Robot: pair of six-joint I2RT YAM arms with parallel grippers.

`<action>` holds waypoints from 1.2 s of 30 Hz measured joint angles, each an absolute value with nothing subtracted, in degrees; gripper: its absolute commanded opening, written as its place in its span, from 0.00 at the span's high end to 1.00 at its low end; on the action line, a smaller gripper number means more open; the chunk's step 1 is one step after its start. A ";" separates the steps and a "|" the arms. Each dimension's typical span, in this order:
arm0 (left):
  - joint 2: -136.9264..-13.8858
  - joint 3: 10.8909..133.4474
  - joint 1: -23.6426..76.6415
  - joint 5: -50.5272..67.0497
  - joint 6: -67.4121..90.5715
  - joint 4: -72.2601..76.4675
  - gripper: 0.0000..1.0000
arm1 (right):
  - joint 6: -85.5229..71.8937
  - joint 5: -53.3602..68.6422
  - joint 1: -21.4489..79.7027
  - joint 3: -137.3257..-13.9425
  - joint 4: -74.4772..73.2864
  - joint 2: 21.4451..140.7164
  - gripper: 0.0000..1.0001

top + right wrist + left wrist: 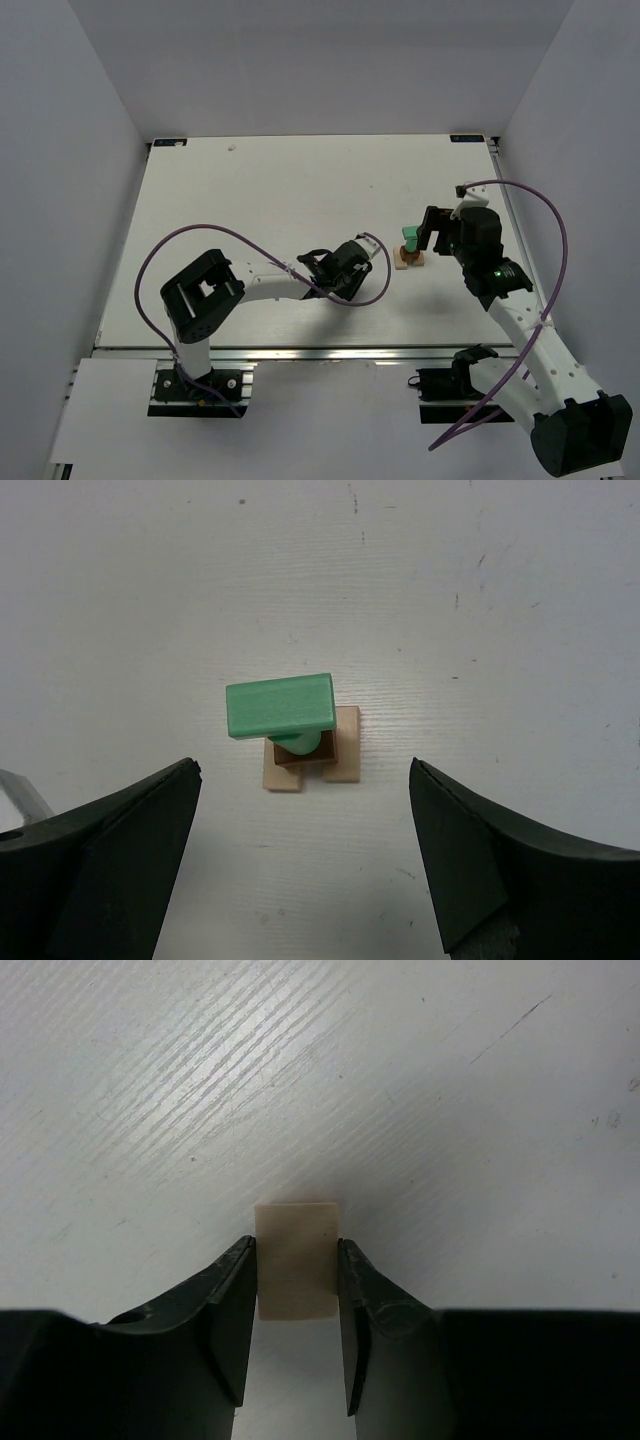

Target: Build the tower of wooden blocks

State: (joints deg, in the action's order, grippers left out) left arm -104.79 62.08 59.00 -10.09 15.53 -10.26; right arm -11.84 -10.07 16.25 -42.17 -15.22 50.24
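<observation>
The wood block tower stands right of the table's centre. In the right wrist view it has a tan base, a dark brown block on that, a green peg and a flat green block on top. My right gripper is open and empty, with its jaws wide apart just short of the tower; it also shows in the top view. My left gripper is shut on a loose light tan block close over the table, left of the tower.
The white table has a metal rail along its near edge. Grey walls enclose it on the left, right and back. Purple cables loop over both arms.
</observation>
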 measured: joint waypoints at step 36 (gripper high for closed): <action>-69.10 42.11 48.82 32.01 14.63 27.73 1.00 | -20.93 51.35 16.10 -17.39 45.89 41.50 0.13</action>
